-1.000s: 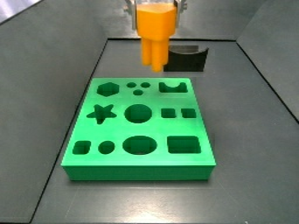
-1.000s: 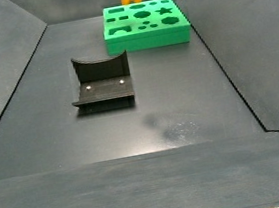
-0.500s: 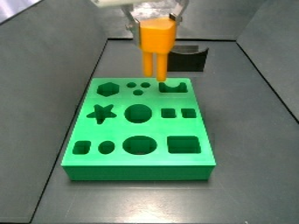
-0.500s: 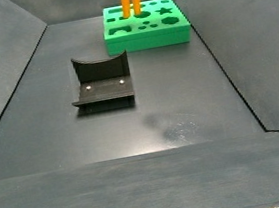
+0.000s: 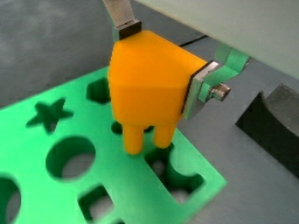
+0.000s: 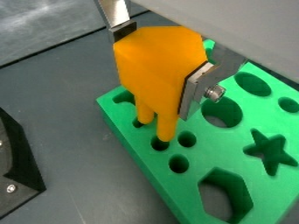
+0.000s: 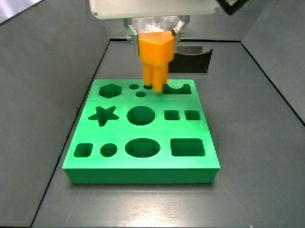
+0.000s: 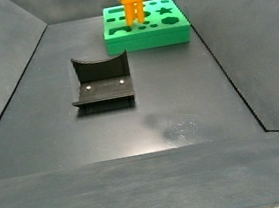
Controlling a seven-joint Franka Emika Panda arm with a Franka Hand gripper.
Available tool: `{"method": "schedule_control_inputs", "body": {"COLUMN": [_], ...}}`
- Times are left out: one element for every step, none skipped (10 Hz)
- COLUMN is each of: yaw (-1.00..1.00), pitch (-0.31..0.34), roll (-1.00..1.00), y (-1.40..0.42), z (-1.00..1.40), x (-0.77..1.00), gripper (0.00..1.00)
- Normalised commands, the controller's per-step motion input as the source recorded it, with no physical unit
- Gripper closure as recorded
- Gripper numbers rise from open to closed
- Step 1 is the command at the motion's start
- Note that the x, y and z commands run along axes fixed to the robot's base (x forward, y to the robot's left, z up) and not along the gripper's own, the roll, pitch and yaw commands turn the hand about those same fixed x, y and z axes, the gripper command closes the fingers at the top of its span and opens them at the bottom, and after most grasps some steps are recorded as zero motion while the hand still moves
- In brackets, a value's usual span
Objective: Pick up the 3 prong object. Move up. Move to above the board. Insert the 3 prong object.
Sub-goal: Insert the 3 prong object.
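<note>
While clamped on 3 prong object [image 5: 149,83] | end effector [image 7: 156,40] over board [image 7: 191,160] | legs at holes

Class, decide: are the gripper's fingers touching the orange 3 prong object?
Touching. In both wrist views a silver finger of the gripper presses flat against the 3 prong object above the board.

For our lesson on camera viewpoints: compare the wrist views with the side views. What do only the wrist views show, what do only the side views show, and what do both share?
Only the wrist views show up close a silver finger plate pressed against the 3 prong object, and its legs reaching the three small holes.

Only the side views show the whole board with all its cut-outs.

Both show the gripper holding the orange piece upright over the green board.
</note>
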Motion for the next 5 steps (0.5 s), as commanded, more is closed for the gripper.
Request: {"method": "schedule_control_inputs", "body": {"yaw": [0.0,-0.16,-0.09,-0.09,-0.23], "pitch": [0.0,0.0,-0.01,-0.024,-0.023], "roll": [0.0,0.0,0.0,0.0,0.0], "y": [0.15,0.3,0.09,0.01,0.0], "z": [0.0,0.15,0.0,-0.02,0.0], "x": [-0.19,-0.66,-0.09,-0.07,-0.21], "gripper": [1.0,1.0,1.0,1.0,1.0]}}
